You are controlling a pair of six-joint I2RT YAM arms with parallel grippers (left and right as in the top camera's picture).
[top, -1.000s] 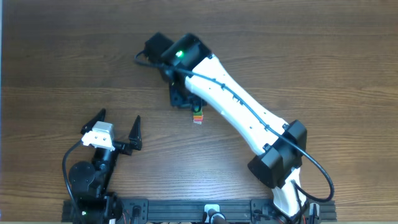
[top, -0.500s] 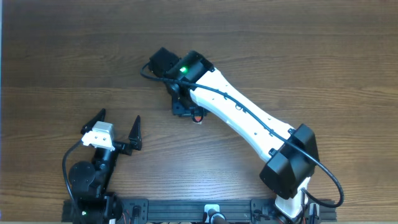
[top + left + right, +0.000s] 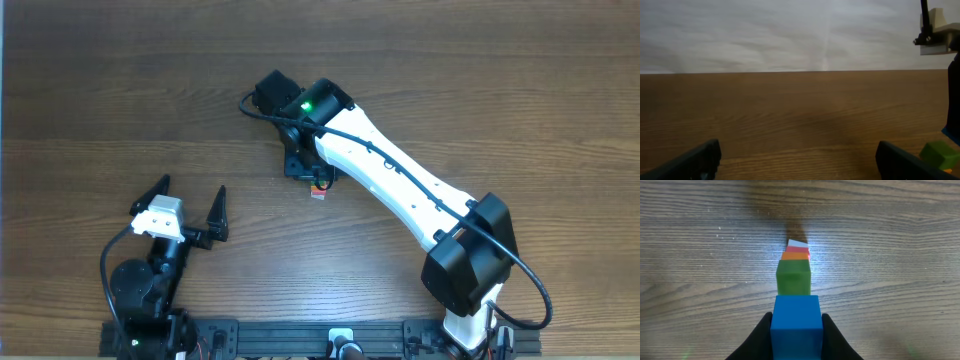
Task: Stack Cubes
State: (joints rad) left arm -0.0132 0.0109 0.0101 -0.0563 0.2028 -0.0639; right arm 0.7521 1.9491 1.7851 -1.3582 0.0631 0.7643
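Four stacked plastic cubes [image 3: 319, 192], green cube [image 3: 793, 277] topmost, stand midway on the wooden counter [image 3: 500, 90]; right jaws grip a blue plastic cube [image 3: 795, 325] just above, and off-centre release could topple all; left jaws open, near-left.

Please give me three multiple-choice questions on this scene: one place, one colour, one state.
1. Where is the blue cube?
A) between the right gripper's fingers
B) beside the left arm's base
C) alone at the table's edge

2. The topmost cube of the stack is:
A) yellow
B) green
C) purple

3. The left gripper is:
A) shut on a cube
B) shut, empty
C) open, empty

Answers: 1 A, black fingers flank it; 2 B, the green cube lies uppermost; 3 C, its fingers stand apart with nothing between.
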